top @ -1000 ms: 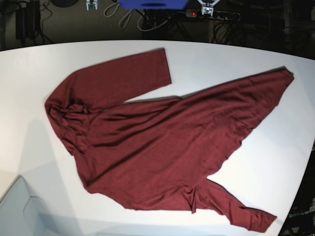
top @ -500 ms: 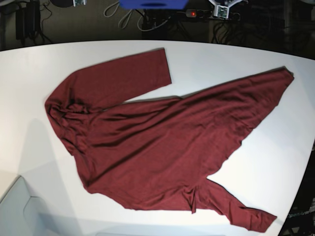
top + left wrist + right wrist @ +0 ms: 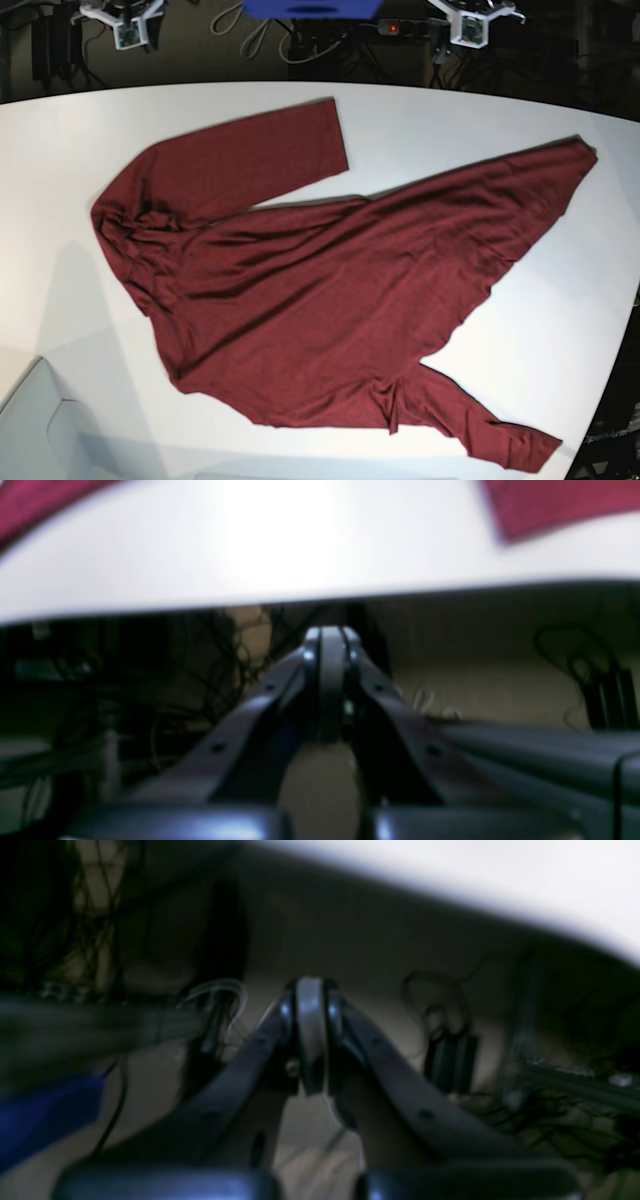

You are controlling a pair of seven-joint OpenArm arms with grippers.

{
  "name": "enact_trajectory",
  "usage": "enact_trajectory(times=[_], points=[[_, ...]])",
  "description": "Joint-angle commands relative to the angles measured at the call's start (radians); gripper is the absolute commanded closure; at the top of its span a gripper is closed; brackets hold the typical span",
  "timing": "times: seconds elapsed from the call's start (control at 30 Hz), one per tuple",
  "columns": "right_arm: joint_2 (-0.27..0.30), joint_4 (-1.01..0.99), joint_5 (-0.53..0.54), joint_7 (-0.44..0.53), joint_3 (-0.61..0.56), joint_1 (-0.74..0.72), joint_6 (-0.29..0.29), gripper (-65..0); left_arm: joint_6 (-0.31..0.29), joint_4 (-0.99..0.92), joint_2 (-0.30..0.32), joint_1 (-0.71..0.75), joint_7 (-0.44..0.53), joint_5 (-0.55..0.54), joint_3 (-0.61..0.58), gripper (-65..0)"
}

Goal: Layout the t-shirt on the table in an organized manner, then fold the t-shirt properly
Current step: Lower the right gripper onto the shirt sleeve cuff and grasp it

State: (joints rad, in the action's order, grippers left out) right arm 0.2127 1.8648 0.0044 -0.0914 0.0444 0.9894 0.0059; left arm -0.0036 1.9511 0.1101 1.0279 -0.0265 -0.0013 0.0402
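A: Well, nearest the base camera a sleeve of the shirt (image 3: 330, 300) trails to the front corner of the surface (image 3: 480, 110), its cuff almost at the rim. I'd judge that a careless tug on the body could drag that cuff over the edge

B: And the middle?

A: The body lies slantwise across the surface, wrinkled, with one hem corner pulled out to a point on the base view's right. On the left the collar end is bunched into folds. If a hand pinches there it may well catch two layers at once, and the spread would come out twisted

B: The far sleeve?

A: Flat, angled toward the back edge, cuff just short of it. So the shirt is laid out only roughly; my reading is that straightening comes before any fold

B: And the hands?

A: Both are beyond the far edge, off the cloth. The left hand (image 3: 327, 640) has its fingers pressed together, nothing between them, pointing at the rim of the surface with a strip of red cloth past it. The right hand (image 3: 310, 990) is likewise closed and empty, hanging over cables and floor; it touches nothing
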Motion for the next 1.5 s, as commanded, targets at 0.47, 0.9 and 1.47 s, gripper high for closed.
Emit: enact_trajectory(times=[0.47, 0.9, 1.47], points=[[-0.035, 0.178, 0.001, -0.064, -0.053, -0.112, -0.001, 0.0, 0.009, 0.074, 0.0, -0.039, 0.02, 0.001, 0.102, 0.0], [-0.028, 0.167, 0.001, -0.067, -0.22, -0.203, -0.001, -20.7, 0.009, 0.064, 0.0, -0.087, 0.018, 0.001, 0.114, -7.0], [-0.095, -0.034, 0.001, -0.393, -0.427, -0.582, -0.001, -14.8, 0.003, 0.043, -0.095, -0.149, 0.018, 0.001, 0.344, -16.8]])
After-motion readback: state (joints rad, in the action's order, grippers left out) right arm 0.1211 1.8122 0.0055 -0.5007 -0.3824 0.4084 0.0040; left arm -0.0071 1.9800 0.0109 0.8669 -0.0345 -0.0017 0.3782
